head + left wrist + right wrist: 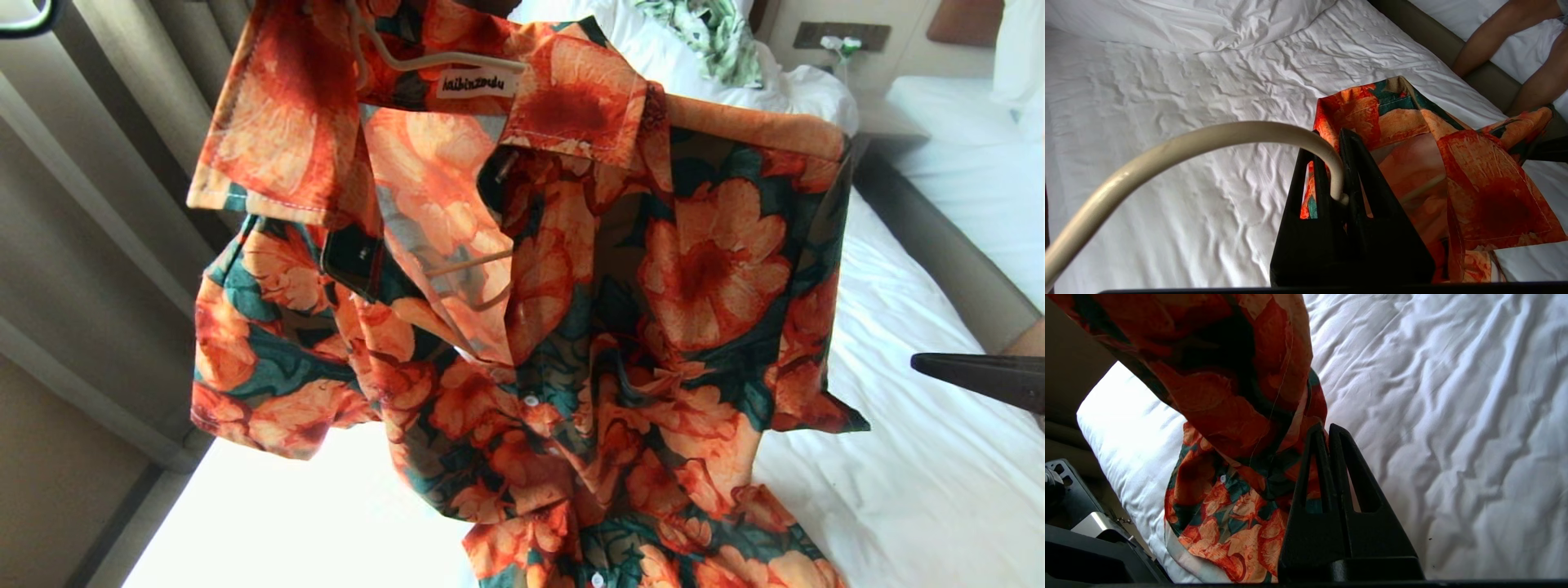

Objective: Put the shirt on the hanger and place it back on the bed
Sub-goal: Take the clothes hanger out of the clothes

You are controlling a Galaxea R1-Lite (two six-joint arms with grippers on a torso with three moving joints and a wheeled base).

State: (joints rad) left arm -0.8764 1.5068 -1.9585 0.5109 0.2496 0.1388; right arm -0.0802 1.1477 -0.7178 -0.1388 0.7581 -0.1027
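Left wrist view: fingers [1355, 171] pinching hanger [1216, 139]

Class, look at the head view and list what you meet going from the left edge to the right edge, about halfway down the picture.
Curtain → shirt on the hanger → white sheet of the bed → right pincer at the right edge.

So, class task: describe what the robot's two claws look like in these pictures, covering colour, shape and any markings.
Both are matt black. The left claw and right claw each have two long flat fingers tapering to narrow tips, with a triangular cut-out in each finger. No markings or cables show. In the head view only a dark pointed tip of the right claw appears.
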